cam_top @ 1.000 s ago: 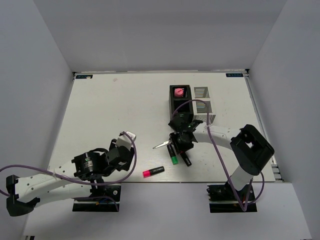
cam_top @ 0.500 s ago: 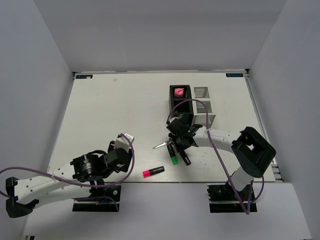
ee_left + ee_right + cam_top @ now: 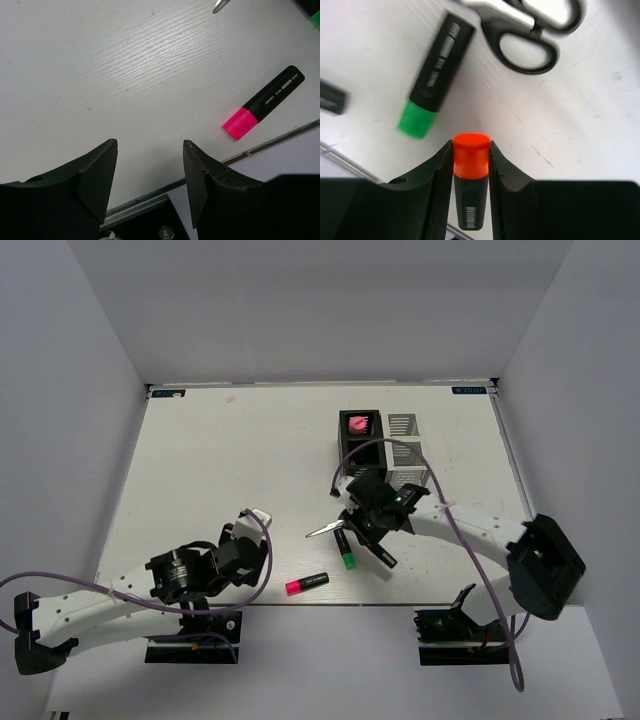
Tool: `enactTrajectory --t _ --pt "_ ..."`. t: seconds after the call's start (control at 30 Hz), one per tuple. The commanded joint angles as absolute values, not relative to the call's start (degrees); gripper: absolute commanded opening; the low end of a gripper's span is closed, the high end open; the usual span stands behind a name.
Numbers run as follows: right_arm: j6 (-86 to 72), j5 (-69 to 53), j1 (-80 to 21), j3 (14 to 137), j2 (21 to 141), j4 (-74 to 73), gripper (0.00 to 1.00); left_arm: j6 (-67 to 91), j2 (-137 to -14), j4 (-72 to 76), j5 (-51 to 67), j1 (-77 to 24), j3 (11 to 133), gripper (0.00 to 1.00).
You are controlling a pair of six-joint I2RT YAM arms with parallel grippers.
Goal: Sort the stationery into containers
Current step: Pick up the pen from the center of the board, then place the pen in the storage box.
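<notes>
My right gripper [image 3: 471, 150] is shut on the orange-capped highlighter [image 3: 471, 172], cap at the fingertips, held off the table. Below it lie the green-capped highlighter [image 3: 435, 90] and the black-handled scissors [image 3: 530, 35]. From above, the right gripper [image 3: 368, 523] hangs over the green highlighter [image 3: 346, 548] and the scissors [image 3: 325, 530], just in front of the black container [image 3: 361, 445] and the white container [image 3: 408, 455]. A pink piece [image 3: 357, 424] sits in the black one. My left gripper [image 3: 150, 145] stands open and empty near the front edge, left of the pink-capped highlighter [image 3: 264, 102].
The table's front edge [image 3: 280, 140] runs just past the pink-capped highlighter [image 3: 307, 583]. A purple cable [image 3: 345, 465] loops up from the right wrist in front of the containers. Grey walls close in the table on three sides.
The right gripper has shut on the orange-capped highlighter and lifted it off the table, and the right arm's elbow has swung out to the right. The left arm has barely shifted.
</notes>
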State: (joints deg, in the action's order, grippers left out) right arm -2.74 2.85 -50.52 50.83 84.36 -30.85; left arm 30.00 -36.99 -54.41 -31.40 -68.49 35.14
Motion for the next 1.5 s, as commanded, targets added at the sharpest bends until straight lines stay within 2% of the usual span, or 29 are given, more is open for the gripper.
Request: enactTrajectory --t 0.0,0.07,0.17,0.27,0.3,0.43,0.5,0.67,0.9,1.1,1.23,1.47 --pt "4.99 3.65 -50.01 57.82 76.74 -34.10 0.00 28.83 -38.40 -51.95 -30.76 -68.82 36.47 0.66" --pt "6.15 5.97 -50.01 61.43 74.46 -32.96 0.00 28.04 -39.19 -50.80 -30.24 -68.82 36.47 0.66" --pt "11.93 15.36 -49.31 65.12 71.28 -27.52 0.00 27.07 -40.68 -49.13 -28.48 -68.73 37.00 0.60" --pt "17.65 31.49 -46.68 70.20 71.10 -21.20 0.00 24.61 -43.59 -46.85 -26.81 -68.82 38.23 0.55" --pt "19.15 33.12 -46.23 70.22 70.93 -18.75 0.00 22.78 -45.59 -45.45 -26.63 -68.91 39.02 0.53" --pt "29.59 39.72 -40.01 68.21 71.97 4.07 0.00 19.95 -49.92 -42.37 -25.40 -68.90 41.21 0.48" --pt "29.80 40.26 -38.50 67.85 73.56 8.85 0.00 19.25 -52.10 -41.22 -25.23 -68.82 41.92 0.45" --pt "16.48 29.82 -29.81 64.78 77.41 18.10 0.00 19.25 -53.17 -39.90 -24.70 -68.91 42.36 0.44" --pt "2.74 14.17 -19.53 66.35 84.54 19.34 0.00 19.77 -52.38 -39.90 -24.96 -68.91 40.87 0.44" --pt "-9.12 -5.41 -11.79 65.39 89.63 24.78 0.00 19.78 -53.44 -39.29 -24.79 -68.91 40.52 0.44" --pt "-10.63 -11.59 -9.76 63.03 92.36 33.28 0.00 19.86 -53.79 -38.76 -24.70 -68.91 40.17 0.44" --pt "-14.24 -19.06 -7.03 62.24 96.94 36.99 0.00 19.69 -54.14 -37.97 -24.79 -68.99 39.38 0.46"
